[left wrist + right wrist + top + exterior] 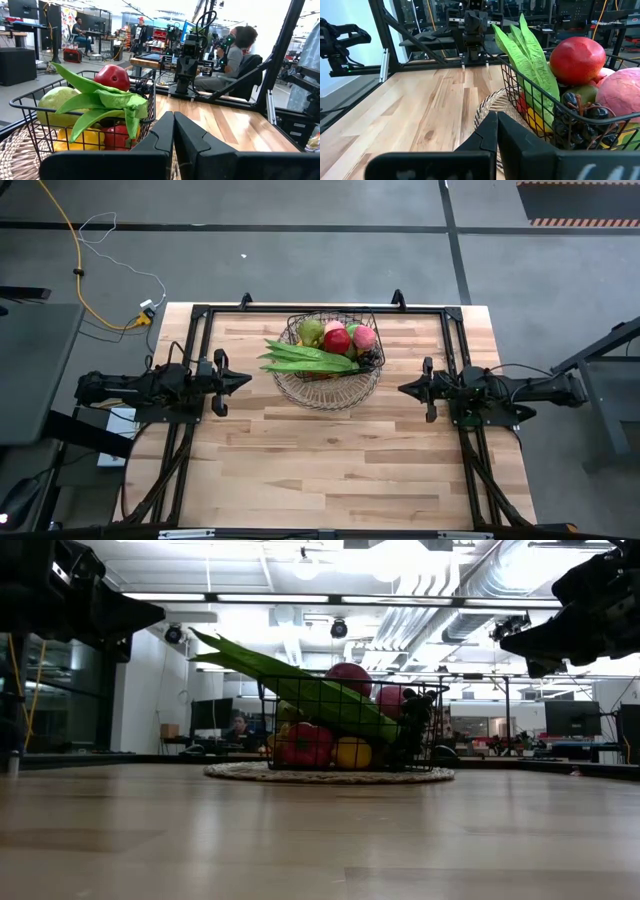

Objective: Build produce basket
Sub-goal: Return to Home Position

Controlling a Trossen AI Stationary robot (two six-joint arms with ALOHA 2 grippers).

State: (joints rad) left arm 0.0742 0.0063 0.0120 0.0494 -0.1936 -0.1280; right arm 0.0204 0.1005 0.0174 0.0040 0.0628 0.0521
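The wire basket [331, 362] stands on a round woven mat at the table's far middle. It holds produce: long green pods [305, 357] lying across its left rim, a red apple [337, 340], a pale green fruit [312, 332], pink pieces [364, 337], dark grapes [577, 122] and yellow fruit [352, 752]. My left gripper [246, 380] is shut and empty to the left of the basket. My right gripper [403, 389] is shut and empty to its right. Both hover above the table.
The woven mat [330, 776] reaches out past the basket's base. A black frame [320, 308] runs along the table's far, left and right edges. Bare wood [330, 470] lies between the basket and the near edge. People sit in the room beyond the table.
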